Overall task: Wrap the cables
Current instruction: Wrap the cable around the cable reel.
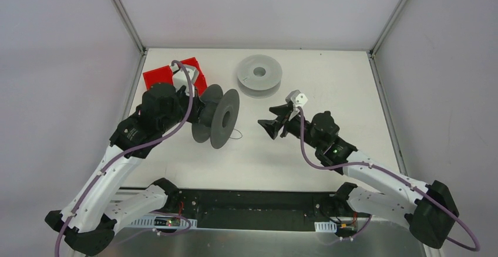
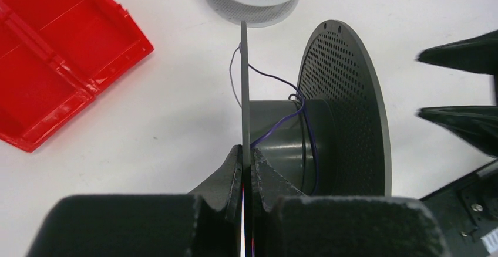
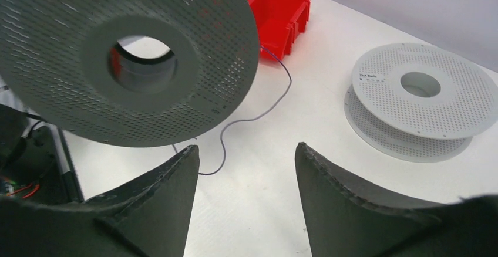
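So far, dark grey perforated plastic spool [image 1: 220, 116]: held up on edge, its hub carrying only a couple of loose turns; winding looks barely begun.
Pale grey plastic spool [image 1: 259, 76]: flat on the white table [image 1: 329, 151] behind the dark spool, no wire seen on it.
Red plastic bin [image 1: 155, 80]: behind and left of the dark spool.
Left gripper [image 2: 245, 151]: clenched on the dark spool's near flange.
Right gripper [image 3: 246, 148]: jaws apart, empty, just right of the dark spool.
Thin dark cable [image 2: 273, 77]: partly round the hub, one loop over the near flange, tail hanging in the air from the dark spool; that slack is left to wind.
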Motion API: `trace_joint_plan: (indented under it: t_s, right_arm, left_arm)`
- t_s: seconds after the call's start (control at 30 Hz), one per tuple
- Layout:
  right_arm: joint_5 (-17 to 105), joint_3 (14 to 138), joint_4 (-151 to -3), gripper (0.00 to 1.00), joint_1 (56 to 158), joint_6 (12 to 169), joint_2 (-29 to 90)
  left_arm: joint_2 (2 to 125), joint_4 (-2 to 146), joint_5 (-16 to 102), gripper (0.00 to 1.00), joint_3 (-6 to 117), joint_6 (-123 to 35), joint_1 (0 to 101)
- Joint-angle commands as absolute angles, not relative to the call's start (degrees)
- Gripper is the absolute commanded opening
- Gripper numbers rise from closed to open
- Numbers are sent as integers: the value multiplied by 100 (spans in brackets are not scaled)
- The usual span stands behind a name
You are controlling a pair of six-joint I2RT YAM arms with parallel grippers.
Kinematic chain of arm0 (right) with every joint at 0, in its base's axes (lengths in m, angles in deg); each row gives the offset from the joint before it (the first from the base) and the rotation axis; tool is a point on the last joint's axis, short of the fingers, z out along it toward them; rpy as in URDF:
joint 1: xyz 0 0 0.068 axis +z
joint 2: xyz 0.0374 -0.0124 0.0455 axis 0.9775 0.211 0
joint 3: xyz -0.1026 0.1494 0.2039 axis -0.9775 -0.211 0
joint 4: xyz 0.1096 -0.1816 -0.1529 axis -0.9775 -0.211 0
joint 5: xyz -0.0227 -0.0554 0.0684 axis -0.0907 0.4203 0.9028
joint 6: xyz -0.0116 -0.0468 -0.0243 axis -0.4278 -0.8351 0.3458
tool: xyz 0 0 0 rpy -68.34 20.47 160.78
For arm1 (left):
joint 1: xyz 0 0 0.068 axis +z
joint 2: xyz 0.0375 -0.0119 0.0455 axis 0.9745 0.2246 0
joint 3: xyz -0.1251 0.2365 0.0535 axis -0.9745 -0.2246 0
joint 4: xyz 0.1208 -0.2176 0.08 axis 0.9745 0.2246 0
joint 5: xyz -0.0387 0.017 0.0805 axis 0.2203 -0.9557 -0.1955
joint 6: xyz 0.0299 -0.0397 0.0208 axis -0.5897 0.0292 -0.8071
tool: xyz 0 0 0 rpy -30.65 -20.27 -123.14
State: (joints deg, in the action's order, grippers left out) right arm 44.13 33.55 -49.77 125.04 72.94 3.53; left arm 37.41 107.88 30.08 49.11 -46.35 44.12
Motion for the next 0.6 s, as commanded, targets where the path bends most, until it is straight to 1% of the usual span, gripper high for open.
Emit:
trace_joint_plan:
  t_s: [0.0, 0.1, 0.17, 0.23, 0.33, 0.47, 0.57]
  right_arm:
    - [4076, 3301, -4446, 64, 12471, 7256, 691]
    - [4385, 3168, -4240, 65, 12471, 7333, 830]
    - [5054, 2967, -3914, 65, 12467, 7208, 986]
    - [5737, 2615, -3281, 65, 12475, 6882, 1226]
    - [6122, 2249, -2187, 65, 12504, 6642, 1707]
    - [6450, 2464, -2182, 66, 12633, 6334, 2148]
    - [6284, 2706, -2310, 67, 12829, 6019, 2411]
  left_arm:
    - [3969, 10932, 3582, 0, 5627, -4243, 4461]
    - [4174, 11268, 3744, 0, 5944, -4123, 4529]
    - [4242, 11376, 3936, 0, 6085, -4112, 4624]
    - [4281, 11400, 4176, 0, 6180, -4081, 4784]
    - [4323, 11407, 4617, 0, 6308, -3927, 5069]
    - [4352, 11407, 4766, 0, 6349, -3788, 5139]
    - [4357, 11407, 4781, 0, 6338, -3721, 5166]
